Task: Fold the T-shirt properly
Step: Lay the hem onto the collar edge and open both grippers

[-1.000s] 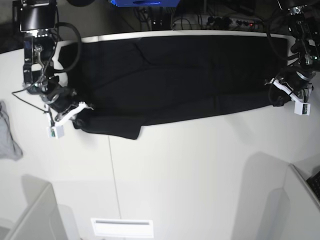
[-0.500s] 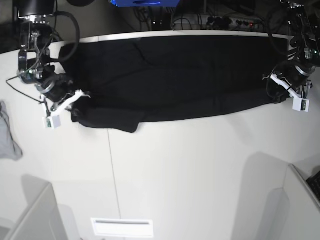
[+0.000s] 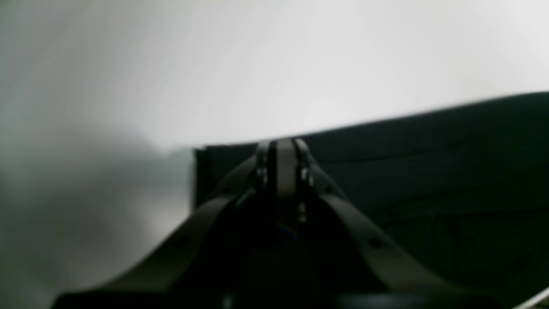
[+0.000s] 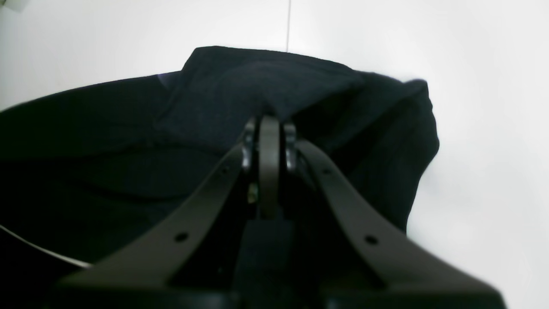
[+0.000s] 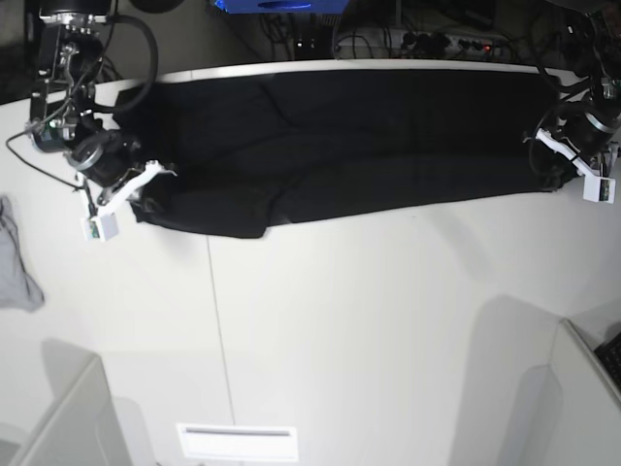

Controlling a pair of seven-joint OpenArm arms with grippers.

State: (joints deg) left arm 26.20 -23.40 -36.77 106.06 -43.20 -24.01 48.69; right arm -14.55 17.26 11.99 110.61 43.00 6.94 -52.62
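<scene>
At the far left edge of the base view a grey cloth (image 5: 17,260) lies crumpled on the white table (image 5: 369,320), well apart from everything else. A thin dark seam (image 5: 219,330) runs down the tabletop from the shirt's near edge toward the lower part of the frame, and a white slotted plate (image 5: 236,443) sits at the bottom, left of centre. Pale panels rise at the lower left and lower right corners.

In the upper left, the right gripper (image 5: 136,194) has its jaws together, clamped on a bunched corner of the T-shirt (image 5: 359,146); the right wrist view shows the black cloth humped over the closed tips (image 4: 269,122), with bare white table beyond it.

The T-shirt stretches as a long black band across the upper part of the frame, along the table's far edge, with folds and a doubled flap at its left near side. Only a sliver of purplish print shows beside the flap.

Behind the table, at the top of the frame, the room is dark: cables, a power strip (image 5: 456,43) and a blue object (image 5: 277,5).

In the upper right, the left gripper (image 5: 558,180) is likewise closed, pinching the shirt's other end; in the blurred left wrist view the tips (image 3: 281,148) meet at the cloth's edge.
</scene>
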